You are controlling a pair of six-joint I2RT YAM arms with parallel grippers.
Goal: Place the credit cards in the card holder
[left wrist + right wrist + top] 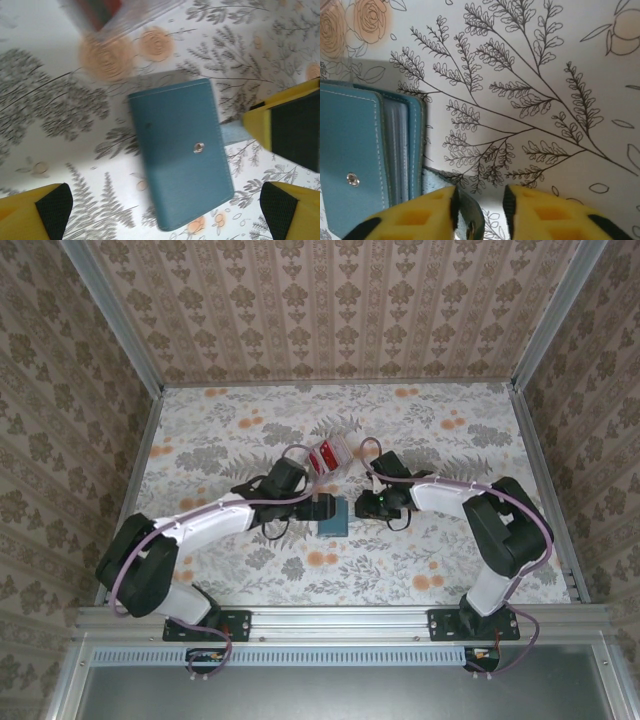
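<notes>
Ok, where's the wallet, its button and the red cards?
wallet (175, 152): left wrist view, middle of its teal cover.
button (198, 147): left wrist view, centre of the metal snap.
cards (324, 456): top external view, on their red face.

Floral-print table (400, 560); damask wallpaper walls (340, 310) on three sides; aluminium frame (340, 621).

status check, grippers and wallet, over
left gripper open over card holder. right gripper at its snap tab, grip unclear. card holder closed, flat on table. credit cards in clear wrap beyond it.
</notes>
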